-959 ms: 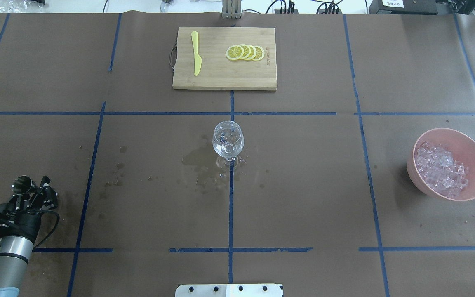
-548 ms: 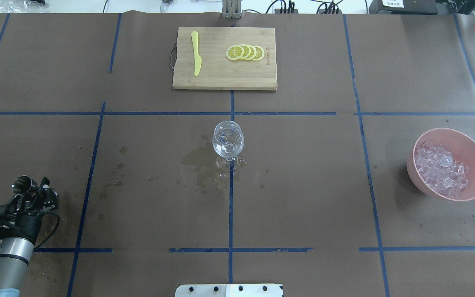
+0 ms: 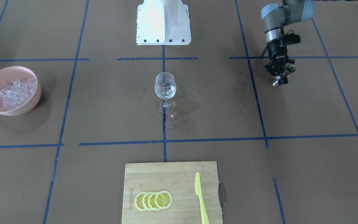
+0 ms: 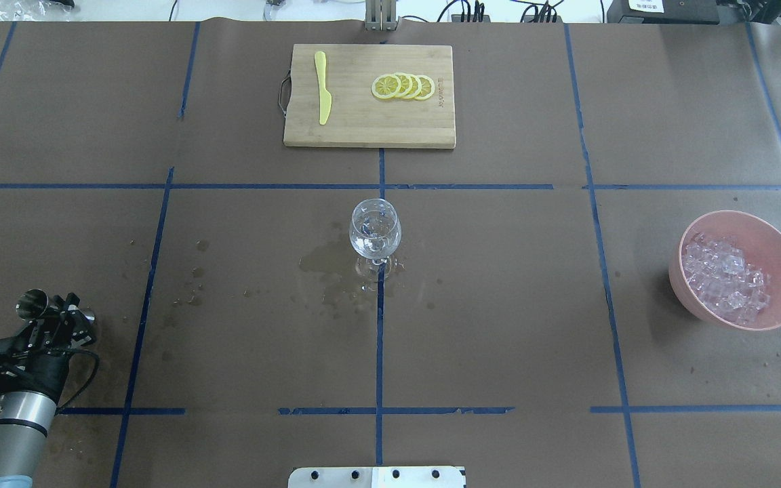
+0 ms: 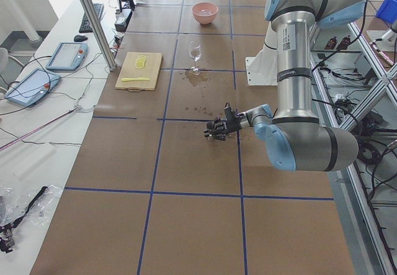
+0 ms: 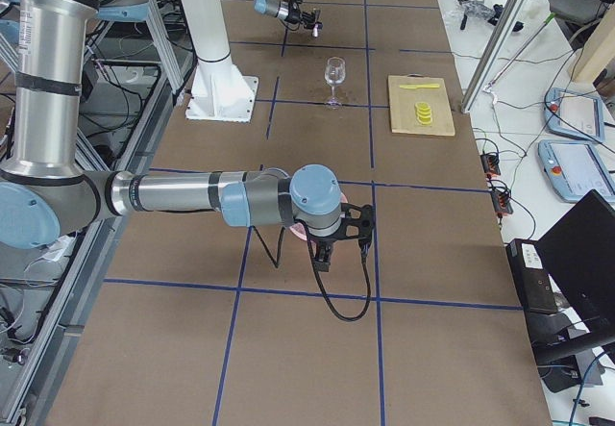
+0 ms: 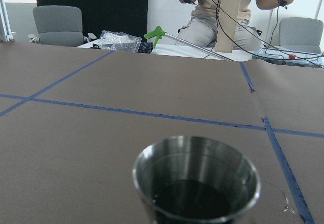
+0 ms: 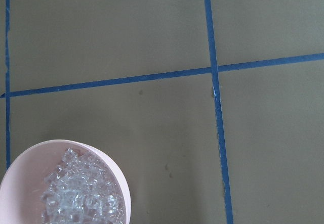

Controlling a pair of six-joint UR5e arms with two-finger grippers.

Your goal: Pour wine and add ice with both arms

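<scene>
A clear wine glass (image 4: 375, 234) stands upright at the table's middle, also in the front view (image 3: 165, 86). I cannot make out wine in it. My left gripper (image 4: 58, 314) is low at the near left, shut on a small metal measuring cup (image 4: 28, 305). It shows in the front view (image 3: 281, 75) too. In the left wrist view the cup (image 7: 197, 183) is upright with a dark inside. A pink bowl (image 4: 780, 251) holds a heap of ice (image 4: 726, 279) at the right. My right gripper (image 6: 327, 253) hovers over that bowl; I cannot tell whether it is open.
A wet patch (image 4: 326, 271) spreads on the brown paper left of the glass foot. A wooden cutting board (image 4: 363, 129) with a yellow knife (image 4: 323, 88) and lemon slices (image 4: 404, 87) lies at the far middle. The right wrist view shows ice (image 8: 81, 201) at its lower left.
My left gripper has closed on the metal cup. Nothing else has moved.
</scene>
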